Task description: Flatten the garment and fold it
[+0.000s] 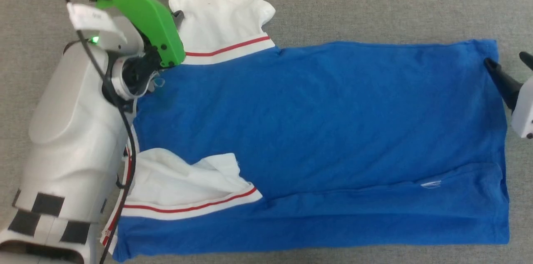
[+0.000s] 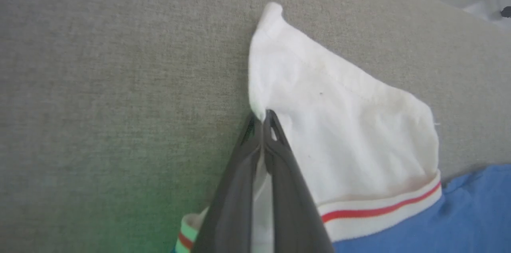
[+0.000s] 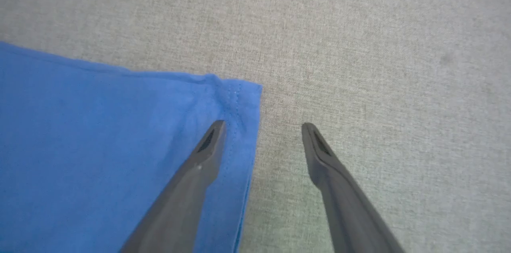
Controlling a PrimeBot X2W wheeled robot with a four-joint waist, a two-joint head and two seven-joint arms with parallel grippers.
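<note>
Item 1, far left of the head view: my pale left forearm (image 1: pixel 70 130) and its bright green plastic cover (image 1: pixel 141 14) lie over the neck end of the shirt, so I cannot make out the collar.

Item 2, left gripper (image 2: pixel 264 119): fingers pressed together, pinching the near edge of the upper white sleeve (image 2: pixel 343 133). The sleeve runs away from the tips, toward the top of the left wrist view.

Item 3, lower white sleeve (image 1: pixel 179 185): crumpled and folded in on the blue body, not flat.

Item 4, the royal-blue soft jersey garment (image 1: pixel 325 130) with white sleeves and red-striped white bands: it rests on the grey woven surface (image 1: pixel 374 1), long axis left to right across the head view, with a fold line along its lower edge. A small white mark there is too small to read.

Item 5, right gripper (image 3: pixel 261 129): fingers spread, straddling the upper-right hem corner (image 3: pixel 239 93), one tip over blue cloth and the other over bare grey. I judge this arm best placed for the hem and the left for the sleeves. I cannot tell whether the tips touch the cloth.
</note>
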